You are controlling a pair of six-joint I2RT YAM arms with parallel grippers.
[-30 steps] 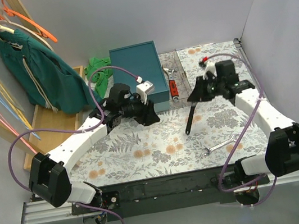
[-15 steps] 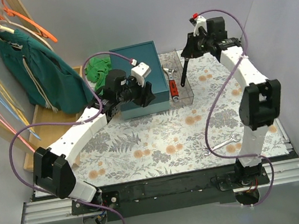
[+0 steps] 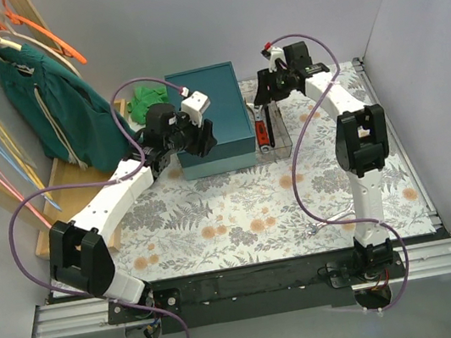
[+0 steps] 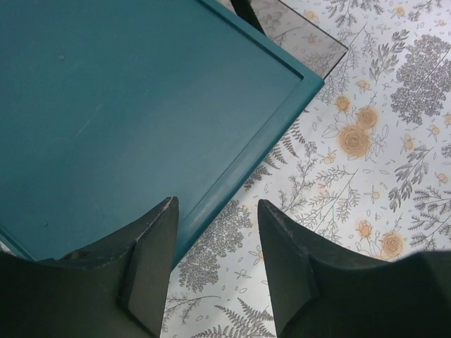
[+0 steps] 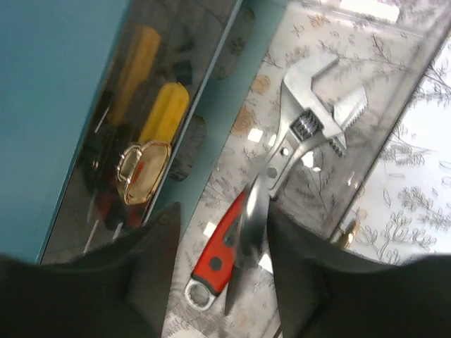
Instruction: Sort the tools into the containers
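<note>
My right gripper [image 3: 267,92] hangs over the clear plastic box [image 3: 285,138] beside the teal box [image 3: 205,95]. Its jaws [image 5: 222,218] stand apart. A blurred black wrench [image 5: 252,232] lies between them, close to the right finger. Below it, in the clear box [image 5: 394,141], lies the red-handled adjustable wrench [image 5: 225,236], also seen from above [image 3: 261,133]. Yellow screwdriver handles [image 5: 165,113] show through the clear wall. A silver spanner [image 3: 324,223] lies on the table front right. My left gripper [image 3: 203,134] is open and empty over the teal box's [image 4: 106,105] front corner, jaws [image 4: 215,211] apart.
A green cloth [image 3: 146,100] lies behind the teal box at the left. A green garment [image 3: 52,102] hangs from a wooden rail with hangers at far left, over a wooden tray [image 3: 82,183]. Grey walls close the back and the right side.
My right arm carried the black wrench from mid-table back and left over the clear box. My left gripper moved back up to the teal box's front.
</note>
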